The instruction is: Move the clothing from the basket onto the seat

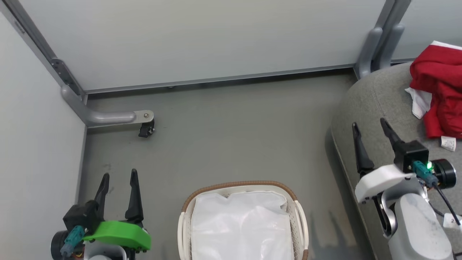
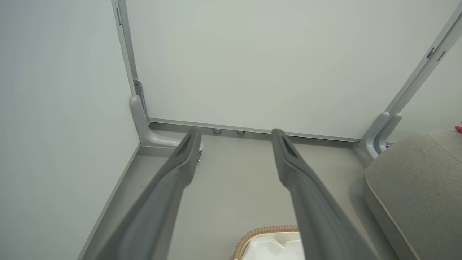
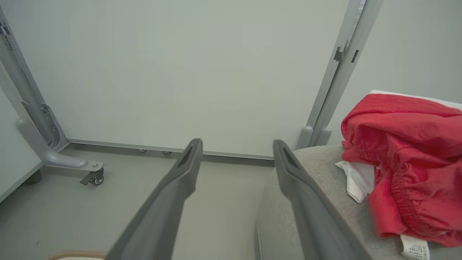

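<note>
A grey floor (image 1: 223, 119) is enclosed by pale wall panels (image 1: 202, 39) held in grey metal posts (image 1: 388, 21). A foot (image 1: 108, 117) with, it seems, a small black caster (image 1: 146, 130) is seen at left.

**Head view:** clothing (image 1: 438, 83) cut by right edge of frame; heap folded, garment count not discernible. Label (image 1: 448, 143) print too small to read. Basket (image 1: 241, 185) near end cut by bottom edge; liner (image 1: 242, 224) hides interior. Seat (image 1: 375, 104) cut at right and bottom edges; lower right part behind right forearm (image 1: 415, 224).

**Left wrist view:** basket reduced to rim sliver at bottom edge, partly behind left gripper (image 2: 235, 131).
</note>
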`<state>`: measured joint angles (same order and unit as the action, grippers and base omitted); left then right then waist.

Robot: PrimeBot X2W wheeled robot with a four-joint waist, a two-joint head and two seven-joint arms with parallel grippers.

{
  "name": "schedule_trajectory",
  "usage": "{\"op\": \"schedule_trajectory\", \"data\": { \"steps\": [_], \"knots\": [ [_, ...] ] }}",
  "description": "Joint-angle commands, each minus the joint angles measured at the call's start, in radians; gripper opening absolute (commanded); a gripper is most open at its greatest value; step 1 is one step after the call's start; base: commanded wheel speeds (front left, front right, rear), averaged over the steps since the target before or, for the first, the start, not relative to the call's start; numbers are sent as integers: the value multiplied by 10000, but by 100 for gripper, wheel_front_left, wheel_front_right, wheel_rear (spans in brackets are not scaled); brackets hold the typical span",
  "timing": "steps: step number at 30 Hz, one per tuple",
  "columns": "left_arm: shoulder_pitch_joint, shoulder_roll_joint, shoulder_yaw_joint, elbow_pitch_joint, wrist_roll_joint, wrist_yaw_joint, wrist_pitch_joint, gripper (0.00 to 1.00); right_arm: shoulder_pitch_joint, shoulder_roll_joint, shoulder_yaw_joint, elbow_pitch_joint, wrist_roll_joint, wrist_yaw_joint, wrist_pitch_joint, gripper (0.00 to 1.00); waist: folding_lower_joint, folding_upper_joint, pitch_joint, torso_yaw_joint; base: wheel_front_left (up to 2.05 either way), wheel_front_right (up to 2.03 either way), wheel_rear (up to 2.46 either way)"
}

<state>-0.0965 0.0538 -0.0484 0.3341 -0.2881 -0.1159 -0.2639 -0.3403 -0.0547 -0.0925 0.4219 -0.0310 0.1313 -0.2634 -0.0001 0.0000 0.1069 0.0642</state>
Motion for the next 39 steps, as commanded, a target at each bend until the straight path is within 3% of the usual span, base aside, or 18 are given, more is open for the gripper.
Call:
{"op": "schedule_trajectory", "data": {
  "steps": [1, 11, 25, 26, 31, 39],
  "knots": [
    [263, 4, 89, 42, 35, -56, -7, 100, 409, -1, 8, -126, 111, -11, -19, 100, 1, 0, -445, 373, 0, 0, 0],
    [986, -27, -24, 22, -49, -118, -5, 100, 2165, 26, 536, -903, 1043, -11, -19, 100, 1, 0, -797, 422, 0, 0, 0],
    [910, -26, -244, 8, -69, -147, -7, 100, 2441, 24, 980, -991, 1334, -11, -19, 100, 1, 0, -789, 228, 0, 0, 0],
    [887, -26, -238, -38, -62, -138, -7, 0, 2450, 24, 985, -979, 1345, -11, -19, 0, 1, 0, -794, 235, 0, 0, 0],
    [924, -71, -237, 336, -201, -104, 15, 0, 2392, 143, 980, -585, 1354, 2, 55, 0, 1, 0, -793, 225, 0, 0, 0],
    [816, -17, -96, 196, -1674, -107, 370, 0, 2339, 131, 806, -679, 2984, 1, 503, 0, 1, 0, -809, 169, 0, 0, 0]
  ]
}}
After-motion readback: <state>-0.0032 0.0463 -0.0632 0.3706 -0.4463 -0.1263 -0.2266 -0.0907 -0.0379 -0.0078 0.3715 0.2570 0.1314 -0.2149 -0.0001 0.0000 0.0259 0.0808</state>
